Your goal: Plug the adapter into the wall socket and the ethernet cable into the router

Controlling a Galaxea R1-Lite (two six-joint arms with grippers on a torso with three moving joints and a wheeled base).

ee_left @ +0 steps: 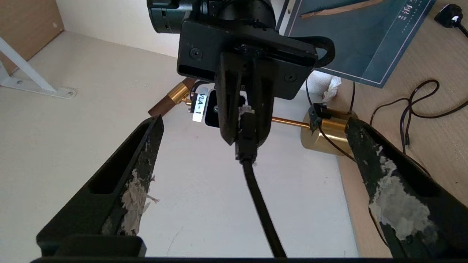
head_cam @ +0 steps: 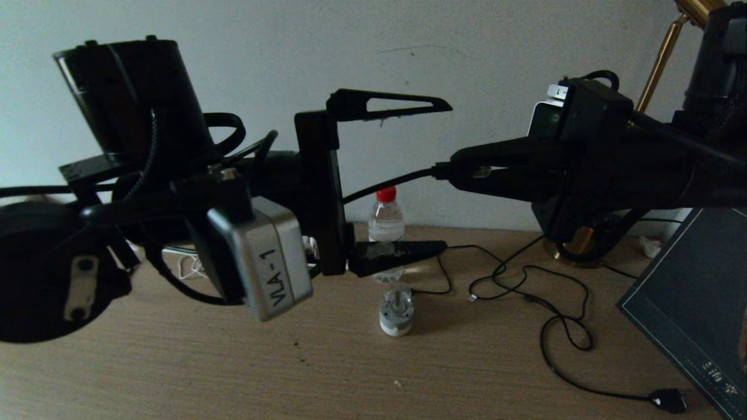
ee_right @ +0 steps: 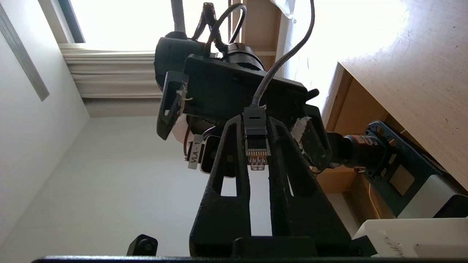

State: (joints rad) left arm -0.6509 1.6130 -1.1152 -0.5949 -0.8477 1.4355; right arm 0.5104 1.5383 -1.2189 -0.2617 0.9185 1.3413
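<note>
Black ethernet cable [head_cam: 391, 185] pinched at its plug by the right gripper [head_cam: 461, 169], held high over the desk [head_cam: 292, 361], probably for handover; left gripper [head_cam: 397, 175], spread wide, faces that plug; no router visible.
</note>
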